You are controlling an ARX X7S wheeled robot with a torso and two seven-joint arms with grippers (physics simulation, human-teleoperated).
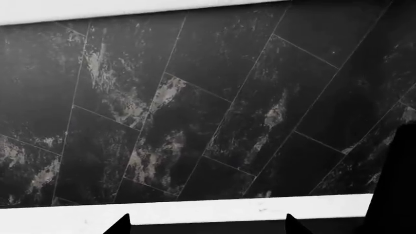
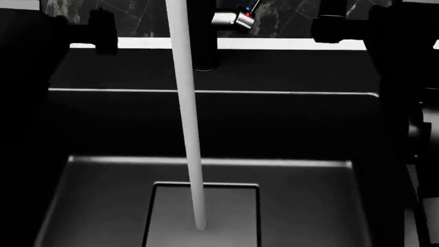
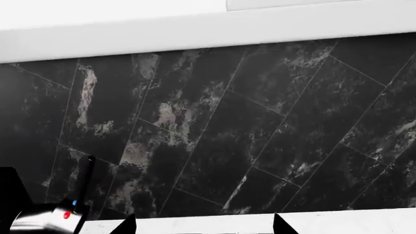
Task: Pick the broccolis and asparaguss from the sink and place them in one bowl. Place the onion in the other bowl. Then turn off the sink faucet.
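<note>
Over the deep matte black sink (image 2: 96, 206) | white water stream (image 2: 188, 128) runs onto the drain panel; no vegetables visible | step judged: faucet shut-off | silver lever (image 2: 232, 19) on tall black faucet (image 2: 204, 46) beside right gripper (image 3: 201, 225), fingertips apart, empty | left gripper (image 1: 206, 226) likewise | next: reach lever.

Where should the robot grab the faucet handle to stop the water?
Best grip is probably the silver side lever on the black faucet column, coming from the robot's right, where it juts out. The thin rod rising from it also gives the right gripper something narrow to pinch.
</note>
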